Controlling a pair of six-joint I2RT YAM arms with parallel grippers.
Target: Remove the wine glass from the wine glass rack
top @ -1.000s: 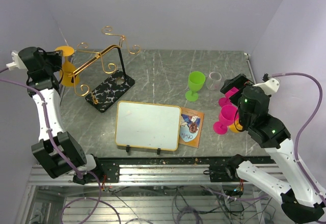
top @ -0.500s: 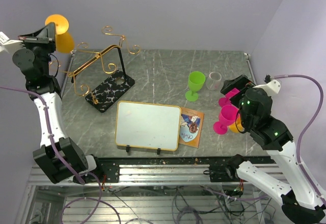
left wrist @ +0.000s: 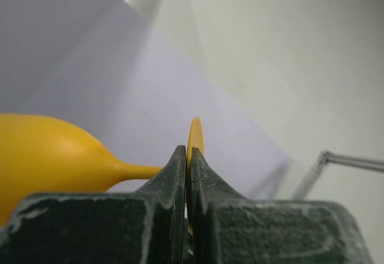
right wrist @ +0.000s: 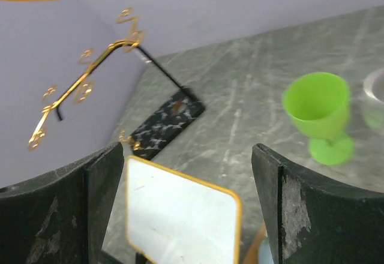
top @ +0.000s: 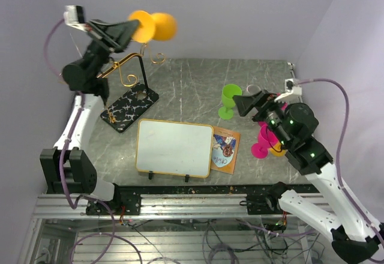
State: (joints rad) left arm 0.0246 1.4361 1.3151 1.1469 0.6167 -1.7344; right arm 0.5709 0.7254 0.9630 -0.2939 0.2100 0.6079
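Orange wine glass [top: 162,26], sideways in air, left jaws pinching its foot, right jaws spread empty.

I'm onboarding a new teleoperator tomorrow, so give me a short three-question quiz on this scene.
1. True or false: the orange wine glass hangs on the wine glass rack.
2. The left gripper clamps the glass by its: A bowl, B foot, C rim.
3. Fill in: the right gripper stands ___, holding nothing.
Key: 1 false, it is held clear of that rack; 2 B; 3 open.
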